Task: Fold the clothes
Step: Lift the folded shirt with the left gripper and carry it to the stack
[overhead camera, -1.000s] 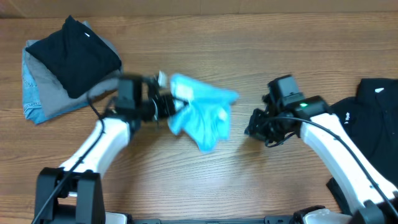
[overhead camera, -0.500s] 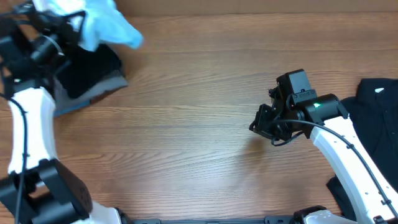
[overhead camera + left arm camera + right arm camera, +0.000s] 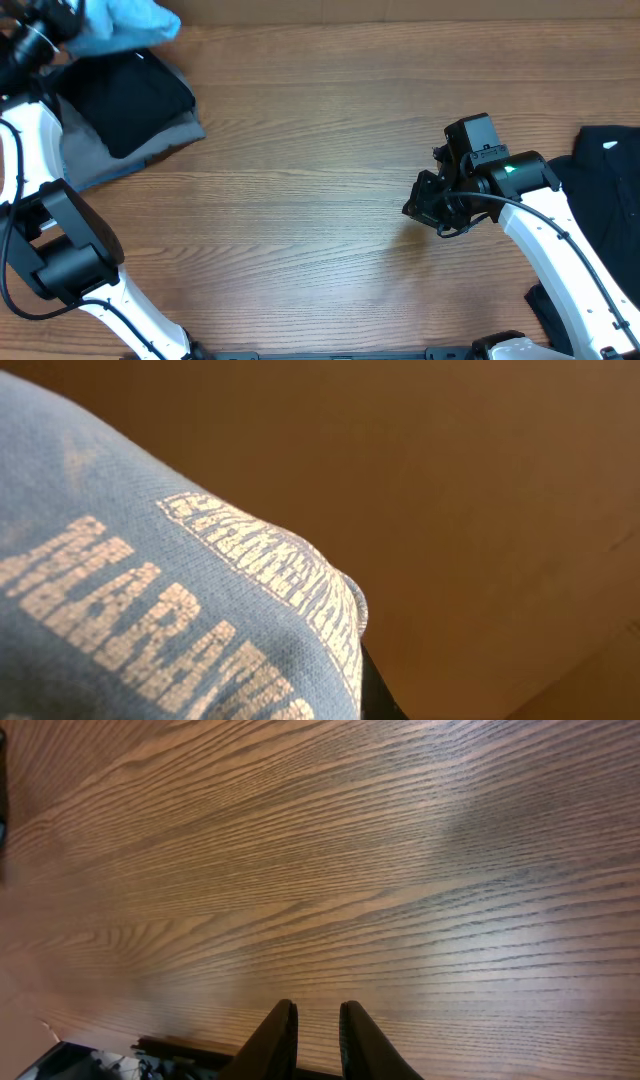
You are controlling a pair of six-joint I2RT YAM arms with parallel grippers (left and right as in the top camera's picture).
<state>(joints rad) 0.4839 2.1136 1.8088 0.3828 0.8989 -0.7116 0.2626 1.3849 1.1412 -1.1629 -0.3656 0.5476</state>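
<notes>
Item: light sky-blue knit T-shirt with pale block lettering (image 3: 125, 20), bunched at 10 o'clock of the brown wood-grain table (image 3: 300, 150), against the left gripper (image 3: 60, 22). A second ago it hung at table centre and half a second ago lay further in over the pile; it now sits tighter to the far left corner. In the left wrist view the T-shirt (image 3: 150, 600) fills the lower left, with the letters "MARA" legible. The jaws are covered by cloth, but the left gripper is taken as grasping the T-shirt, which travelled with it. Pile below, at 9 to 10 o'clock, more exposed than before: folded black garment (image 3: 125, 98) on top, grey garment (image 3: 165, 135) beneath, denim-blue garment (image 3: 118, 173) showing only as an edge. Right gripper (image 3: 422, 205) at 3 o'clock, position almost unchanged. In its wrist view the right gripper (image 3: 318, 1012) is clenched to a narrow slit, holding nothing, above bare wood. Second black garment (image 3: 605, 190) at the 3 to 4 o'clock edge, unmoved.
</notes>
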